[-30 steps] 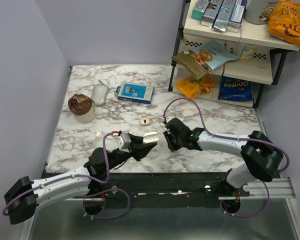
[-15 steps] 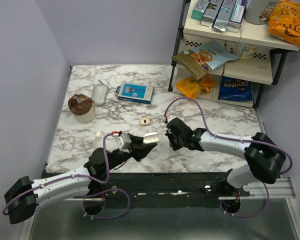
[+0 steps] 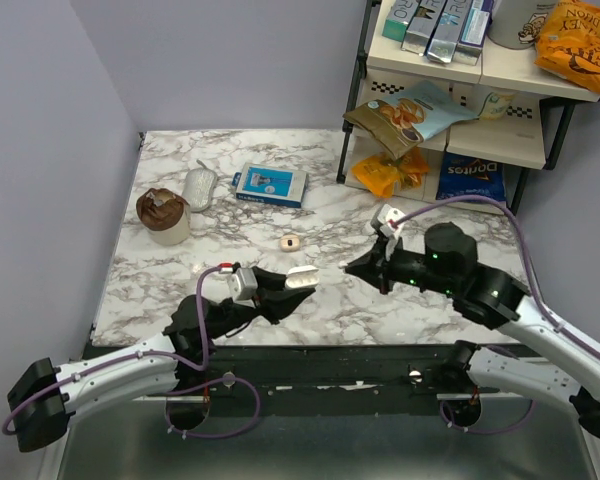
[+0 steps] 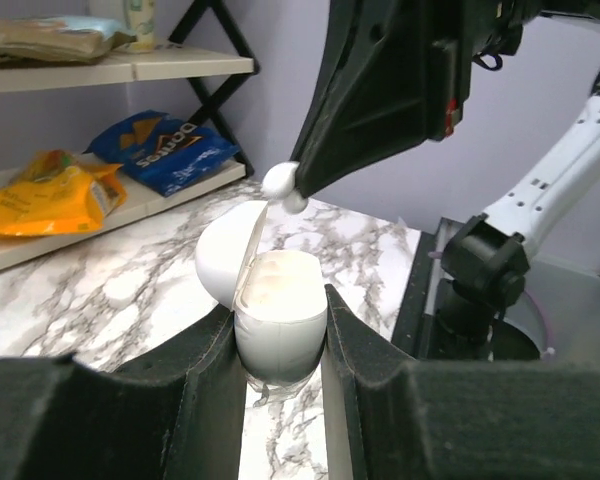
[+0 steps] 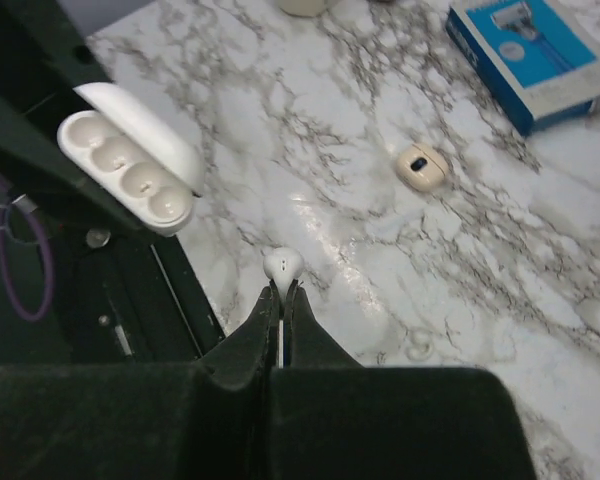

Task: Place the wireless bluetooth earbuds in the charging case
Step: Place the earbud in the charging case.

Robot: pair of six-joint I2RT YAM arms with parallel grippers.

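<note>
**Earbud at the case mouth, not yet seated**

- Left gripper (image 4: 279, 342): jaws clamped on the body of the case (image 4: 278, 312), one on each side. The lid is open, and the case is held above the table (image 3: 180, 270).
- Right gripper (image 5: 280, 298): jaws narrow, pinching one earbud (image 5: 282, 265) at the very fingertips. The bulb sticks out past the tips. No second earbud is visible.
- Wells: the right wrist view shows a row of hollows in the case (image 5: 128, 162), and all look empty.
- Key relation:
  - In the right wrist view the case lies at 10 o'clock from the earbud, apart from it. Its long axis runs 10 to 4, with the lid along its 1 o'clock side.
  - In the top view the case (image 3: 302, 274) sits at 9 o'clock from the right fingertips, with a small gap between them.
  - In the left wrist view the earbud (image 4: 283, 182) hangs at 12 o'clock over the lid edge. Whether it touches the lid cannot be told.
- Judgement: the right arm carries the part and the left only presents the case. The next move likely needs the earbud carried across the lid edge toward a well, then lowered along that well's axis. Risks are catching the lid and the glossy bulb slipping from so slight a pinch.
</note>
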